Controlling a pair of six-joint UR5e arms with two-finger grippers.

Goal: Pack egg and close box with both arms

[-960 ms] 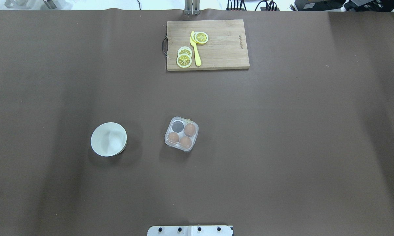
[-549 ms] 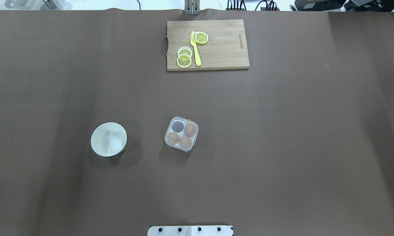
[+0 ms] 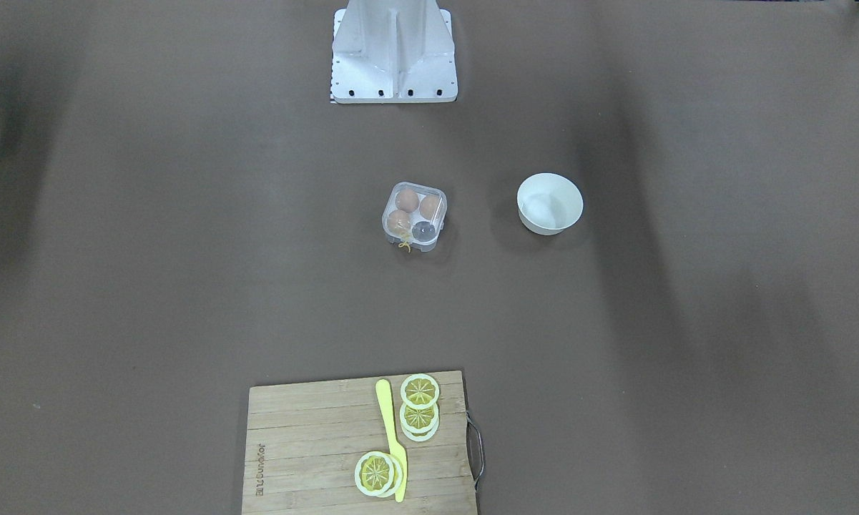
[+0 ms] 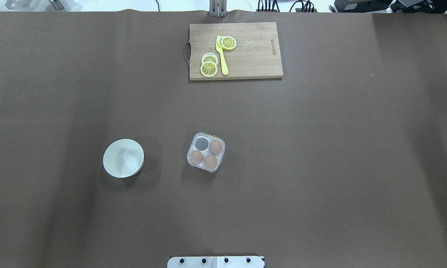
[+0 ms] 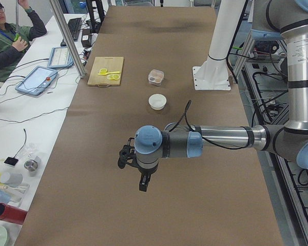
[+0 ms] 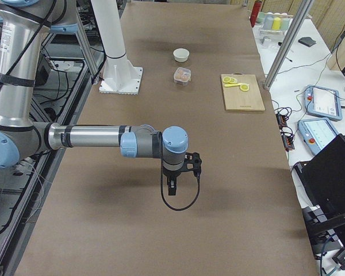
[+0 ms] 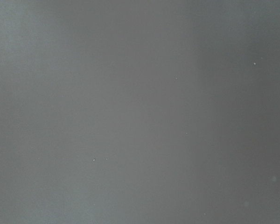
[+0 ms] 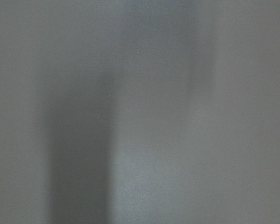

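The clear box [image 4: 206, 152] stands mid-table; it also shows in the front view [image 3: 415, 211] with yellow string at its near side. Three alike brown eggs [image 4: 210, 160] fill three cells; the far-left cell [image 4: 201, 143] is empty. The lid seems folded over the cells; I cannot tell if it is latched. My left gripper [image 5: 142, 182] hangs over the table's left end, far from the box. My right gripper [image 6: 171, 187] hangs over the right end. Neither shows in the overhead or front view; I cannot tell if they are open or shut. Both wrist views show only blurred table surface.
A white bowl [image 4: 123, 158] stands left of the box. A wooden cutting board [image 4: 236, 50] with lemon slices and a yellow knife lies at the far edge. The white robot base [image 4: 216, 262] is at the near edge.
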